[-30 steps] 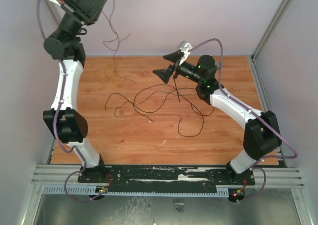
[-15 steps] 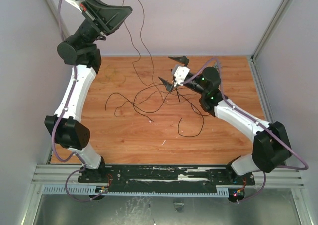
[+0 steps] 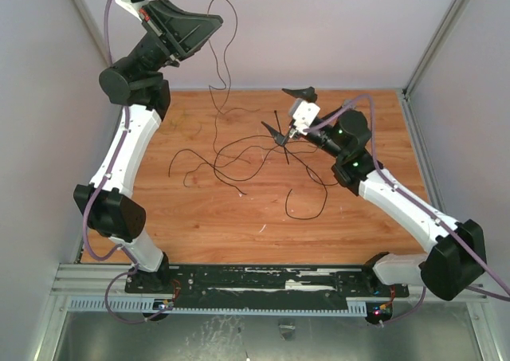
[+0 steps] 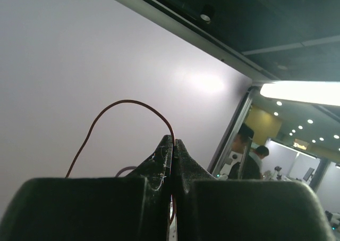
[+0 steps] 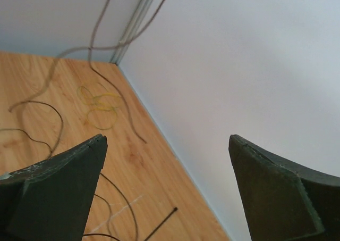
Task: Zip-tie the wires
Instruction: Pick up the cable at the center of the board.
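The wooden table (image 3: 199,225) is carrying most of the scene, and both arms are reaching out over it from its near edge. The left arm (image 3: 127,150) is rising steeply over the table's far left corner, lifting its wrist high above the surface and against the back wall. The right arm (image 3: 398,206) is stretching low across the table's right half towards its middle.

The wires (image 3: 243,138) are sprawling in loose dark loops over the middle of the table, and one strand is climbing from the heap up off the table to the raised left wrist. There the left gripper (image 3: 215,24) is pressing its jaws together on that strand. In the left wrist view the fingers are meeting with no gap at the left gripper (image 4: 170,145), and the wire (image 4: 127,102) is arching out of the pinch in a reddish-brown curve.

The right gripper (image 3: 288,112) is hovering over the middle of the table with its jaws spread wide apart, gripping nothing. In the right wrist view the right gripper (image 5: 166,140) is showing table, wall and loose wires between its two fingers.

The zip tie (image 3: 284,142) is lying flat on the table's middle, just below the right gripper and among the wire loops; one end of the zip tie (image 5: 162,222) is showing low between the spread fingers.
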`<control>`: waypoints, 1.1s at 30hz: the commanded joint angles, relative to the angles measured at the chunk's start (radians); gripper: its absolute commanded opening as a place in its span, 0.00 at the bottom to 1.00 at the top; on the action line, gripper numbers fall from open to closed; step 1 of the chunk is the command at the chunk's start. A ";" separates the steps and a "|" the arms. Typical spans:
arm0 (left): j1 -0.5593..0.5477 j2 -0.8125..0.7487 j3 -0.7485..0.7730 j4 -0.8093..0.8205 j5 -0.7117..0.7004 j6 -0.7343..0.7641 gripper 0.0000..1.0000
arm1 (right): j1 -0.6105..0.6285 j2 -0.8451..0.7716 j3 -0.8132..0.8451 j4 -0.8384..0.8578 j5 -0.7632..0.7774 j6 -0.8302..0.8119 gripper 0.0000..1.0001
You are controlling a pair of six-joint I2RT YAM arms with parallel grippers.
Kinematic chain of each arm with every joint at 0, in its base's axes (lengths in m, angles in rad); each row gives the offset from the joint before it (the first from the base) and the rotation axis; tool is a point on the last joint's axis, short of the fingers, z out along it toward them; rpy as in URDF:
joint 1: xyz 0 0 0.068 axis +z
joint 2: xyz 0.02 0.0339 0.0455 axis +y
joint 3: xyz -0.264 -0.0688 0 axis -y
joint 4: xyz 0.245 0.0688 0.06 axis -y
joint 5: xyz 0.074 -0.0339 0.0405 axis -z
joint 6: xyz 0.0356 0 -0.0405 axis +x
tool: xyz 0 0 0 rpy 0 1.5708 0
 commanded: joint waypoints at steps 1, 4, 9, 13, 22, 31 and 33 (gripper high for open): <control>-0.006 -0.022 0.011 0.022 0.011 0.023 0.03 | 0.003 -0.029 0.069 -0.139 -0.059 0.186 0.99; -0.006 -0.019 0.025 0.016 0.011 0.025 0.03 | 0.005 -0.023 0.086 -0.201 -0.130 0.225 0.99; -0.008 -0.017 0.039 0.003 0.006 0.031 0.04 | 0.006 0.000 0.055 -0.259 -0.156 0.262 0.99; -0.014 -0.012 0.050 0.000 0.002 0.030 0.04 | 0.011 0.036 0.007 -0.199 -0.177 0.275 0.99; -0.026 -0.008 0.075 -0.020 0.005 0.037 0.06 | 0.059 0.157 0.057 -0.234 -0.236 0.317 0.97; -0.026 -0.007 0.080 -0.020 0.008 0.041 0.07 | 0.062 0.191 0.027 -0.152 -0.273 0.376 0.94; -0.026 -0.009 0.079 -0.020 0.007 0.043 0.08 | 0.064 0.211 0.040 -0.147 -0.278 0.391 0.94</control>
